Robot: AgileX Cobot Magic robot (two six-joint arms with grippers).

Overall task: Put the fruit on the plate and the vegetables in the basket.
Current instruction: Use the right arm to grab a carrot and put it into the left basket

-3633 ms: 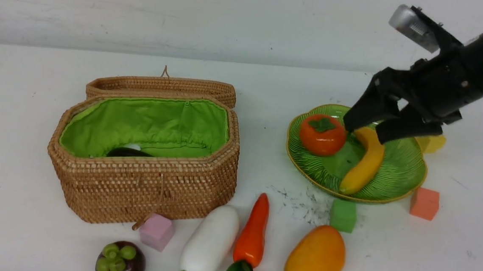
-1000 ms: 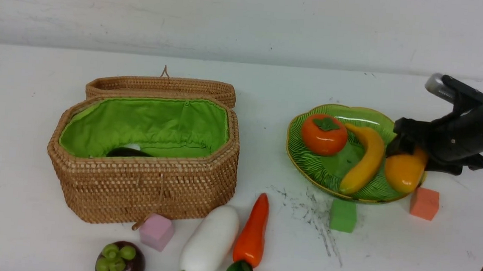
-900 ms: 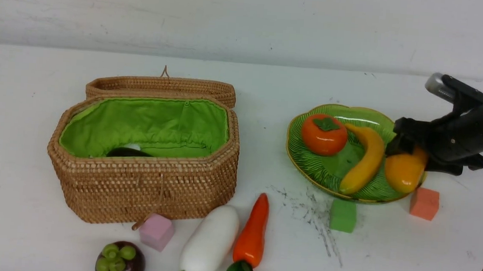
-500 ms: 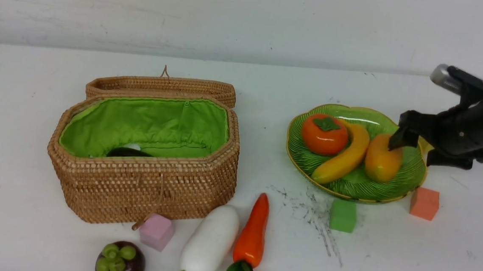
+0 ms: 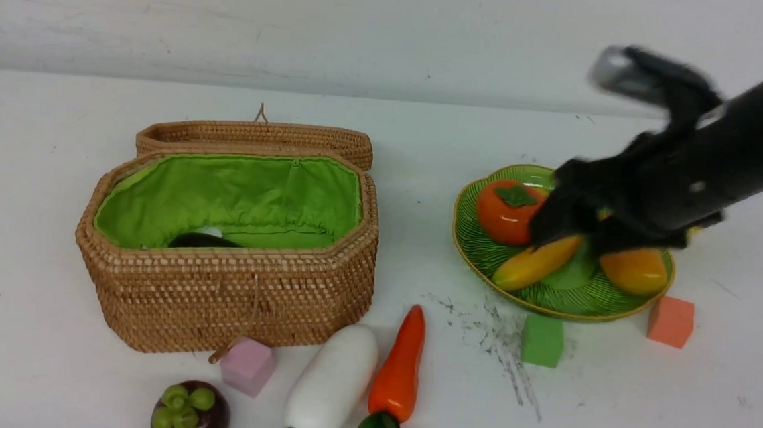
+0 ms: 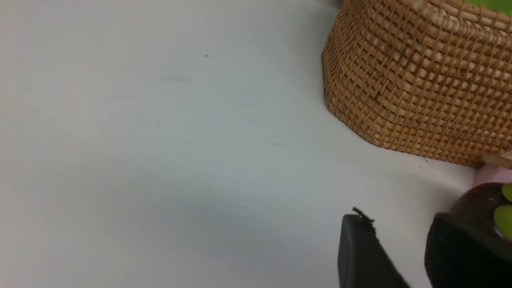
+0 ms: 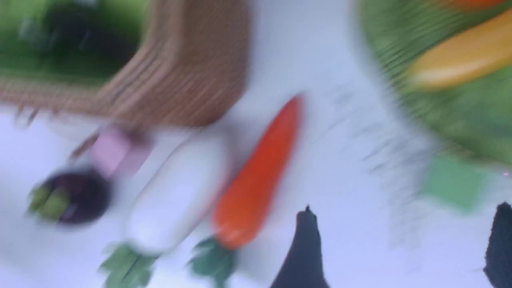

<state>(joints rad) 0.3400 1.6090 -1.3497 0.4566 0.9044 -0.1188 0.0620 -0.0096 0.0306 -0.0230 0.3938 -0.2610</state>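
The green plate [image 5: 486, 258] holds the orange persimmon [image 5: 504, 212], the yellow banana [image 5: 534, 263] and the mango [image 5: 634, 270]. My right gripper [image 5: 575, 235] hovers over the plate, blurred, open and empty; its wrist view [image 7: 402, 212] shows wide jaws above the table. The basket [image 5: 228, 297] stands open with the dark eggplant [image 5: 202, 240] inside. The white radish [image 5: 333, 382], the carrot [image 5: 399, 370] and the mangosteen [image 5: 189, 417] lie on the table in front. My left gripper [image 6: 396, 224] is low beside the mangosteen [image 6: 478, 200], jaws apart, empty.
A pink cube [image 5: 248, 364] sits by the basket's front, a green cube [image 5: 542, 339] and an orange cube [image 5: 671, 320] by the plate's near edge. The basket's lid [image 5: 256, 137] lies open behind it. Dark scuff marks [image 5: 494, 329] streak the table.
The right gripper let the mango go on the plate, then rose and swung left over the plate. The banana shifted toward the persimmon. The mango rolled to the plate's right side.
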